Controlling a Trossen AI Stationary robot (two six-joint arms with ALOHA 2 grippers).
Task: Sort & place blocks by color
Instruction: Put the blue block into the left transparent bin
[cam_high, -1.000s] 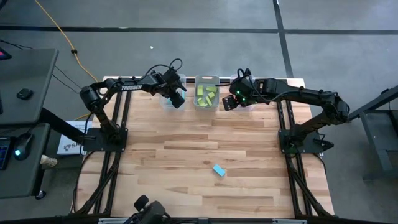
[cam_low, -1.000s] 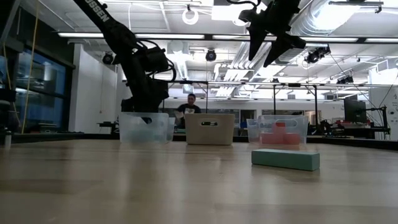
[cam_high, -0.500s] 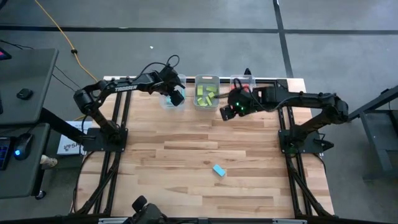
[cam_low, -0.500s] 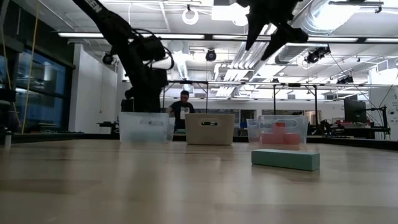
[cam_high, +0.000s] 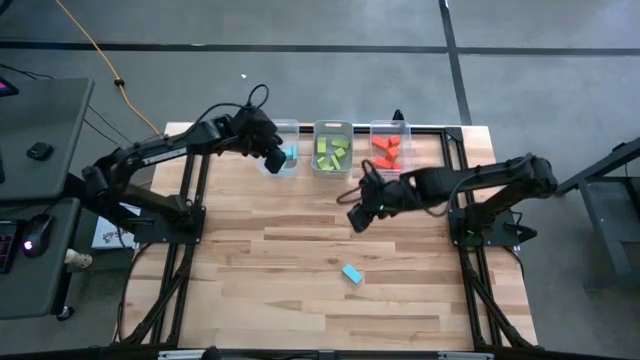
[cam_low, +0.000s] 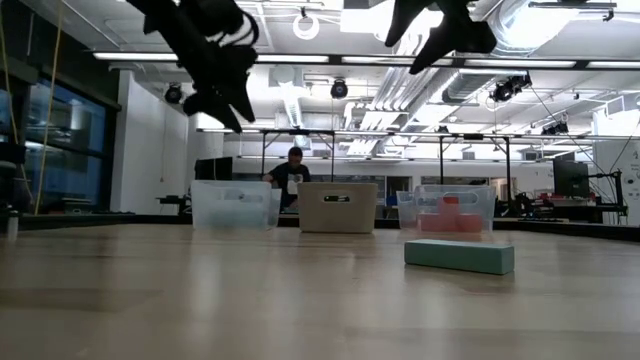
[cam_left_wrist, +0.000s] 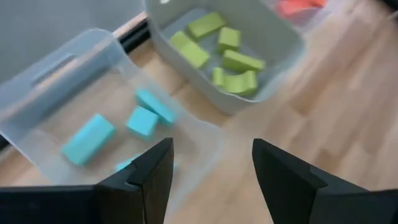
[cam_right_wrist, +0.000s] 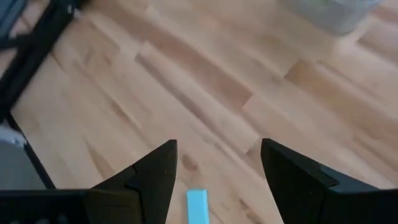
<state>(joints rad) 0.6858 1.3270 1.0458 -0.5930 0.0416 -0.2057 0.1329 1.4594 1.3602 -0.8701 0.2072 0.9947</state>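
Note:
One light blue bar (cam_high: 351, 273) lies flat on the table toward its near edge; it also shows in the low view (cam_low: 459, 257) and the right wrist view (cam_right_wrist: 198, 205). Blue blocks (cam_left_wrist: 144, 121) lie in the left bin (cam_high: 285, 128), green blocks (cam_high: 332, 152) in the middle bin, red-orange blocks (cam_high: 387, 150) in the right bin. My left gripper (cam_high: 271, 156) hangs open, high above the blue bin's left side (cam_left_wrist: 211, 177). My right gripper (cam_high: 357, 217) is open in the air over the table's middle, far side of the loose bar (cam_right_wrist: 217, 180).
The three bins (cam_low: 336, 207) stand in a row along the table's far edge. Bare wood lies all around the loose bar. A person (cam_low: 292, 170) sits in the room behind the bins. Both arms' bases flank the table.
My right gripper has left the red bin and swung toward the near edge and a little left, toward the loose blue bar. My left gripper has risen out of the blue bin and drawn slightly left. The blue bar on the table has stayed put.

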